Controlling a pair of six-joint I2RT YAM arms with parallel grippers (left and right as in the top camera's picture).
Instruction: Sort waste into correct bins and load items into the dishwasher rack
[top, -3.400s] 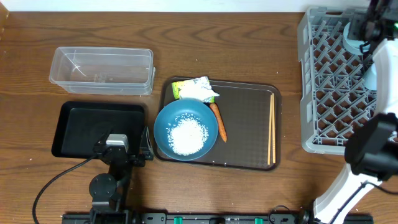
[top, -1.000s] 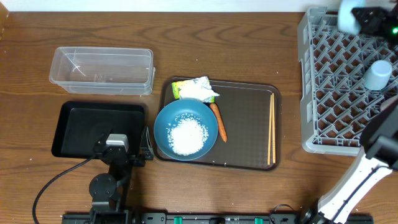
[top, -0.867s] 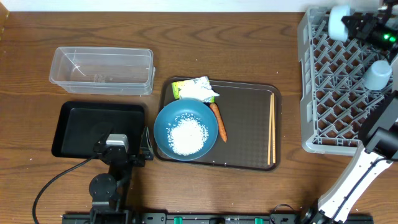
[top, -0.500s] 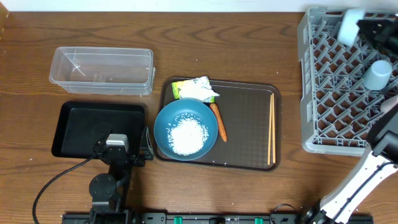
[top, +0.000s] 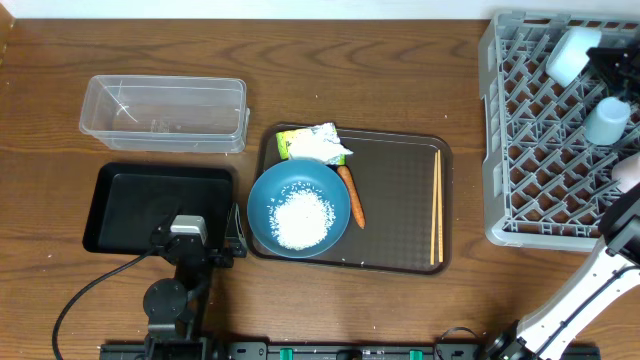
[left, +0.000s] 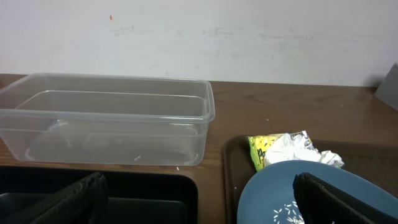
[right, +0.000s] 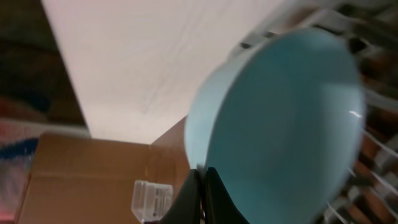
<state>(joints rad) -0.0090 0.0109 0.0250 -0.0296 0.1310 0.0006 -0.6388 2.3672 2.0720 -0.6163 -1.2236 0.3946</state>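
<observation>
My right gripper (top: 598, 62) is shut on the rim of the small light-blue bowl (top: 572, 55), held tilted over the far end of the grey dishwasher rack (top: 545, 200). In the right wrist view the bowl (right: 286, 124) fills the middle of the frame, with my fingers (right: 202, 186) pinching its edge. A pale blue cup (top: 607, 120) stands in the rack. The large blue bowl (top: 298, 208) holds rice (top: 300, 218). The carrot (top: 350, 195), wrapper (top: 315, 143) and chopsticks (top: 437, 205) lie on the brown tray. My left gripper (left: 199, 208) is open and empty, raised at the black tray's near right corner.
The clear container (top: 165, 112) stands behind the black tray; it also shows in the left wrist view (left: 106, 124). The brown serving tray (top: 400, 170) sits mid-table. The left wrist view shows the wrapper (left: 289, 148) and the blue bowl (left: 280, 186).
My right gripper swung the light-blue bowl left along the rack's far edge, then back right and a little nearer. The pale blue cup came into view. The left arm has not moved.
</observation>
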